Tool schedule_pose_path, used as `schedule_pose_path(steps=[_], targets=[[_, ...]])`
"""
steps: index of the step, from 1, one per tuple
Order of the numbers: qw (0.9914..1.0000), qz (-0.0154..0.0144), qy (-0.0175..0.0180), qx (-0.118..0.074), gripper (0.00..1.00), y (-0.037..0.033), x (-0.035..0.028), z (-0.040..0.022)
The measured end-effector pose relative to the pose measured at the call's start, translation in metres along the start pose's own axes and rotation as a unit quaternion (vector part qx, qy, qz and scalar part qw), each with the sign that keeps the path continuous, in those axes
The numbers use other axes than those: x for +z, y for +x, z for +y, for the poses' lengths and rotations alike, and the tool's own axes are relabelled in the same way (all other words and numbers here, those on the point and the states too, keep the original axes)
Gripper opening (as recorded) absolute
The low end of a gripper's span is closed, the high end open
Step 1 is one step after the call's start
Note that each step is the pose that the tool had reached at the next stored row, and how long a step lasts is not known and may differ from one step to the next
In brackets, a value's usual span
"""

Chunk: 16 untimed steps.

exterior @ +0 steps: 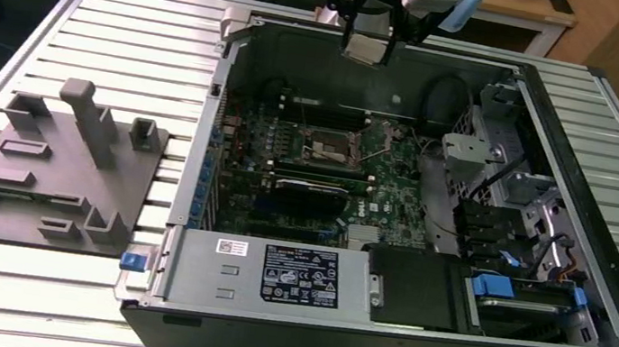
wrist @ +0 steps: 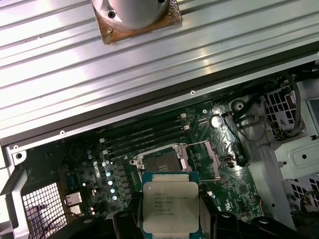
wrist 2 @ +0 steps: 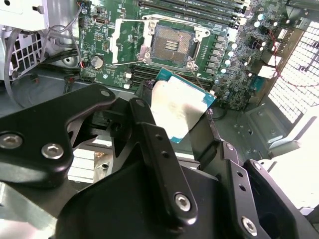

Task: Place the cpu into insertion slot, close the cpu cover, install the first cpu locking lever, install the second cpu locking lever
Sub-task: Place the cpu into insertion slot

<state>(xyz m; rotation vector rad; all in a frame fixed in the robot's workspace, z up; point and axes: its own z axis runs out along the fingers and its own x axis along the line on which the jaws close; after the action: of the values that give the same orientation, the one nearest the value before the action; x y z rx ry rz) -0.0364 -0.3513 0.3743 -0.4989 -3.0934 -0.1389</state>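
Cpu (wrist: 171,201): I see my gripper (wrist: 172,220) pinching it by its edges, small print on top.
Insertion slot (wrist: 162,162): uncovered, pins bare, well apart from it.

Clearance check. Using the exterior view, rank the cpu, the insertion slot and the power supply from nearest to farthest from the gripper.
1. cpu: clamped in the gripper, high at the view's top.
2. insertion slot: lower, near the view's middle.
3. power supply: toward the view's bottom, clearly farthest.
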Motion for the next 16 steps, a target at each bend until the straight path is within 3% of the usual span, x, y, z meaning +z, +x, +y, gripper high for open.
schedule_pose_path(steps=[10,16], targets=[[0.99998,-0.0005,-0.0002,0.006,0.54,0.0000,0.0000,0.0000],[0.99961,-0.0024,-0.0006,0.028,0.54,0.0000,0.0001,0.0000]])
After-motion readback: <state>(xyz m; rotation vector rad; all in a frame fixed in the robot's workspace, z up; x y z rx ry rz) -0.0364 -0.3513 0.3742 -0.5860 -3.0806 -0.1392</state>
